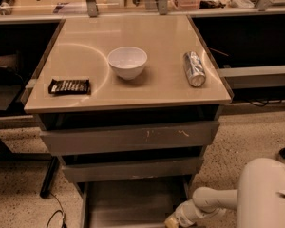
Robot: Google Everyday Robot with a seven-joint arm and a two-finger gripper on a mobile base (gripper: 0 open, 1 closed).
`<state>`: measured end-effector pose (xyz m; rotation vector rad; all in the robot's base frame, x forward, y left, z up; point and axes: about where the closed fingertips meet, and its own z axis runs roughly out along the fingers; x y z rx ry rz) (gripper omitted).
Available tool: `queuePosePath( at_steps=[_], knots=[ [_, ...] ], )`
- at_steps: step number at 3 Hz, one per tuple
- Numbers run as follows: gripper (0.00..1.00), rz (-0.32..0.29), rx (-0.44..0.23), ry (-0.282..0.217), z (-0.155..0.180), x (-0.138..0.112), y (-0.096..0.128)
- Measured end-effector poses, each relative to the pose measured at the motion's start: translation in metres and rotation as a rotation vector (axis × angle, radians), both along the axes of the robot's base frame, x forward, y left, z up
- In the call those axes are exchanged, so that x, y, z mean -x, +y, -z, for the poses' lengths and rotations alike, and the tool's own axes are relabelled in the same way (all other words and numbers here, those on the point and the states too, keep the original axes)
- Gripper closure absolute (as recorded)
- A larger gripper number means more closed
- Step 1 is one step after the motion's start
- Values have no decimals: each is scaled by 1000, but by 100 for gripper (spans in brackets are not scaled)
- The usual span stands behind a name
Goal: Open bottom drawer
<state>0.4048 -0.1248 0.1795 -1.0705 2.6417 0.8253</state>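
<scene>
Along the bottom edge, right of centre, the gripper (pixel 173 220) is sitting at the lower-right corner of the pulled-out bottom drawer (pixel 128 201); its grip state cannot be told.

The smooth beige counter (pixel 156 42) gleams with a curved glare. The white round bowl (pixel 127 62) is glossy, the silver can (pixel 194 68) metallic, and the dark snack-bar wrapper (pixel 69 86) shiny. The wide grey drawer front (pixel 104 139) is matt with pale scratches. The bottom drawer (pixel 128 201) has a matt grey tray. The smooth, pale plastic hand (pixel 173 220) is at its right edge.
</scene>
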Motion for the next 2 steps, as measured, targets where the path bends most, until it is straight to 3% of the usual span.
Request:
queuePosePath(
  at_steps=[2],
  knots=[
    [100, 50, 29, 86, -21, 61, -20]
  ],
)
